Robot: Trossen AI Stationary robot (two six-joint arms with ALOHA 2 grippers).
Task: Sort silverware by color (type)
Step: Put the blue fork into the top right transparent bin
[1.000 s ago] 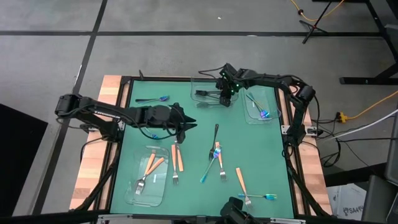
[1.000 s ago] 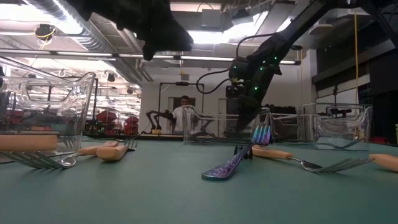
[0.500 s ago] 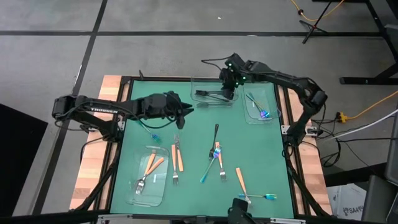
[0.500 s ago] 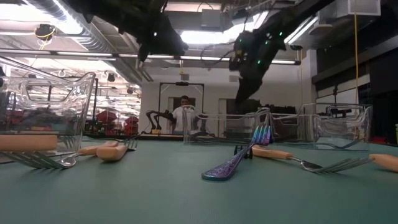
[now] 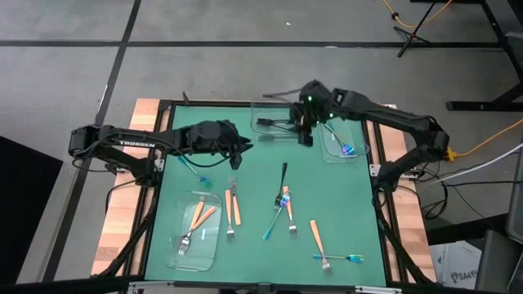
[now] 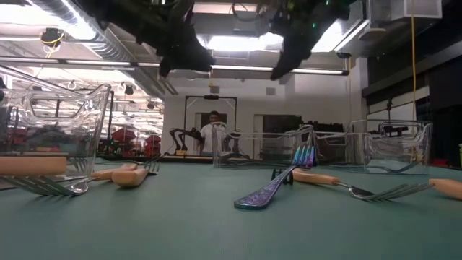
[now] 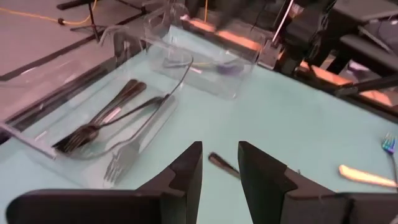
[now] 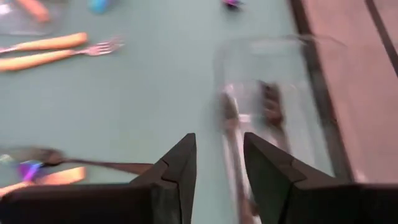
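Both grippers empty, narrowly parted. Right gripper (image 5: 308,139) beside black-fork tray (image 5: 263,109); left gripper (image 5: 243,149) near. Risk: arms colliding mid-bench, knocking tray.

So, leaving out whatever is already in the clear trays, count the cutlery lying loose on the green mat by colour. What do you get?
Black: 1, a fork
Orange-handled: 4, for example this one
Blue or teal: 4, for example this one
Total: 9 loose on the mat
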